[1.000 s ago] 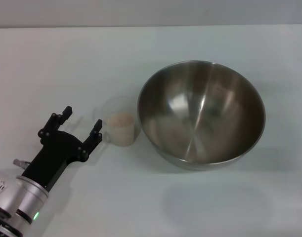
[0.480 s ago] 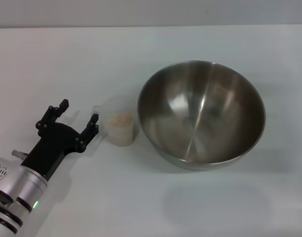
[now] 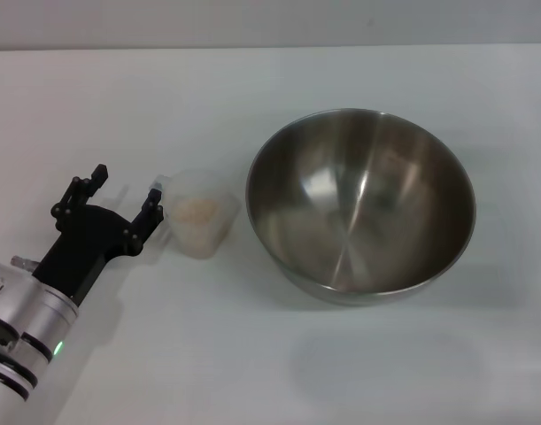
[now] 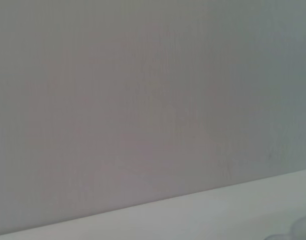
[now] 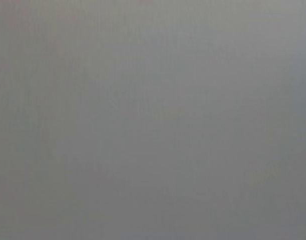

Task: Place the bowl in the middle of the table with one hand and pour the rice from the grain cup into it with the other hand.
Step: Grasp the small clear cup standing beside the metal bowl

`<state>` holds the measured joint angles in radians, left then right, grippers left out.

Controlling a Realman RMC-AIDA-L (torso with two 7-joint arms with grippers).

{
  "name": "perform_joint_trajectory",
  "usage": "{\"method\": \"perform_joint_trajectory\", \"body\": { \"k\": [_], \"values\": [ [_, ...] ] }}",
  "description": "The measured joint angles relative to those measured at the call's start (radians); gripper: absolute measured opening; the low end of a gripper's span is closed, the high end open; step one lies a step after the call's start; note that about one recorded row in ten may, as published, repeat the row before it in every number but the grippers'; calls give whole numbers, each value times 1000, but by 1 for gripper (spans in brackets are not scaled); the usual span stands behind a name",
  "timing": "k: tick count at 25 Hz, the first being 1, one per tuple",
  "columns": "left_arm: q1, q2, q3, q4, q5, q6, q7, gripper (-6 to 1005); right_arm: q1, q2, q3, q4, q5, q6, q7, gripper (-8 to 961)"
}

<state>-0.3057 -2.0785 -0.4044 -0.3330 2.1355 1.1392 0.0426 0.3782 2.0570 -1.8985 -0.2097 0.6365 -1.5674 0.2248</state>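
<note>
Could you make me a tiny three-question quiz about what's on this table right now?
1. True or false: the bowl already holds rice.
2. Which gripper is in view near the grain cup: A left, B right?
3. Fill in: the rice sits in the ____.

Key: 1 false, the bowl is empty. 2 A, the left gripper, open, beside the cup on the table. 3 grain cup.

Lab-like test bench — bare white table (image 3: 119, 115), plain grey wall.
</note>
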Motion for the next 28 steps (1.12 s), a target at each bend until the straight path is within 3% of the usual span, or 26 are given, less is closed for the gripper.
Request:
{"method": "perform_joint_trajectory", "body": {
  "k": [23, 28],
  "values": [
    [-47, -2, -24, -36, 0, -94, -1, 766, 0, 0, -4, 1, 0, 0, 2, 491],
    [-43, -2, -25, -42, 0, -93, 1, 657, -3, 1, -3, 1, 0, 0, 2, 491]
  ]
}}
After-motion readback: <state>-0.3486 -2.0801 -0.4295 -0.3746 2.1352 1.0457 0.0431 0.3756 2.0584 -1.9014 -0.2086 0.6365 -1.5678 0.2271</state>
